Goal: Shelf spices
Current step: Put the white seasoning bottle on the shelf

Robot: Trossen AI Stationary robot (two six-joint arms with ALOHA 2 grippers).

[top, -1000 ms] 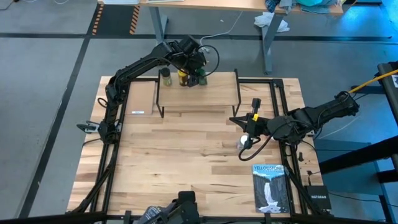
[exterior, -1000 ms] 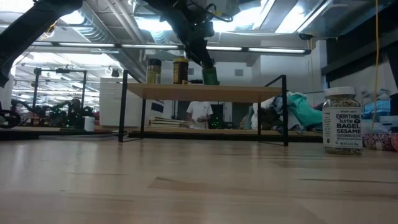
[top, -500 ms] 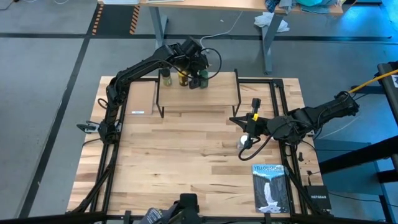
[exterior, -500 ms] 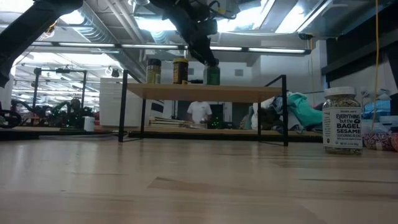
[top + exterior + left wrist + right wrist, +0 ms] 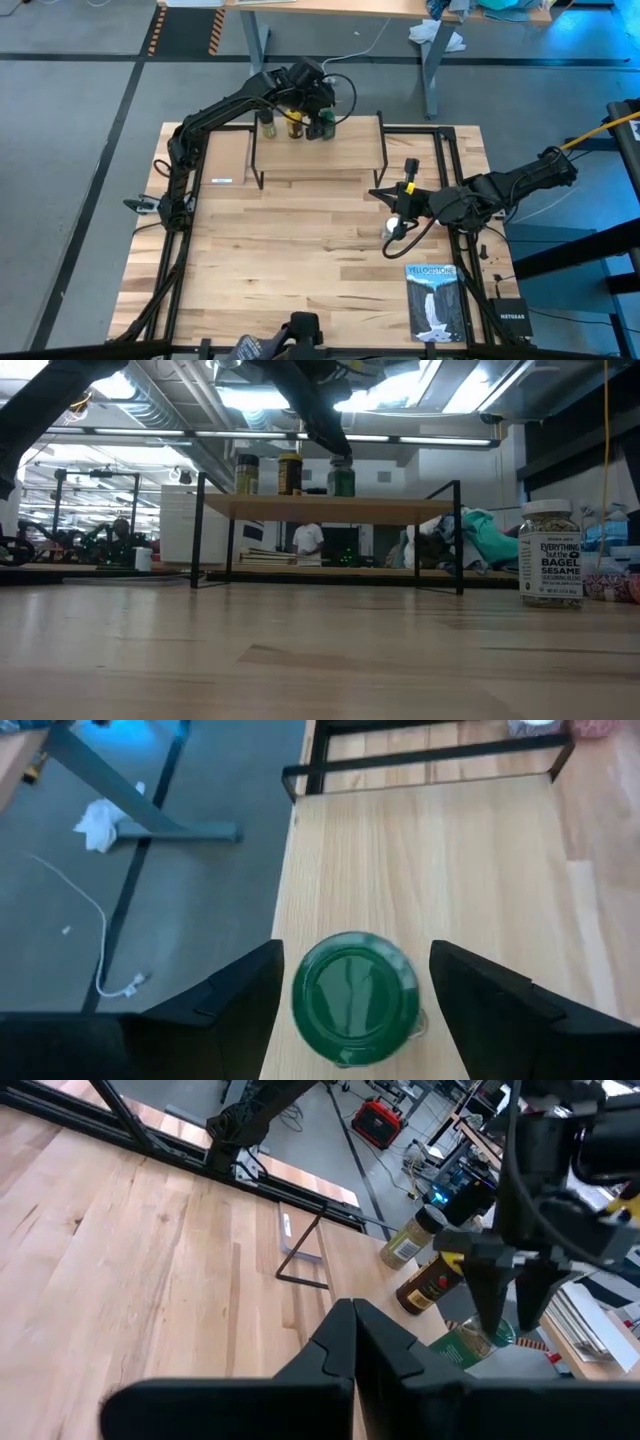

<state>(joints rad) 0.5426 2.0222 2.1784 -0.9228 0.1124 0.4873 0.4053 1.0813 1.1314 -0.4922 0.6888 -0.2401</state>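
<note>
Left end effector (image 5: 350, 995) is straddling the green jar (image 5: 354, 999) on the shelf (image 5: 430, 870), fingers wide and apart from it. Placing looks done; next, the clear jar (image 5: 549, 552) is waiting on the bench (image 5: 300, 250).

Right gripper (image 5: 352, 1342) fingers pressed together; left gripper (image 5: 508, 1305) above green jar (image 5: 470, 1342), beside amber jar (image 5: 428, 1284) on shelf (image 5: 350, 1275).

Shelf (image 5: 330, 150) right of green jar (image 5: 325, 127) free; left jars crowded.
</note>
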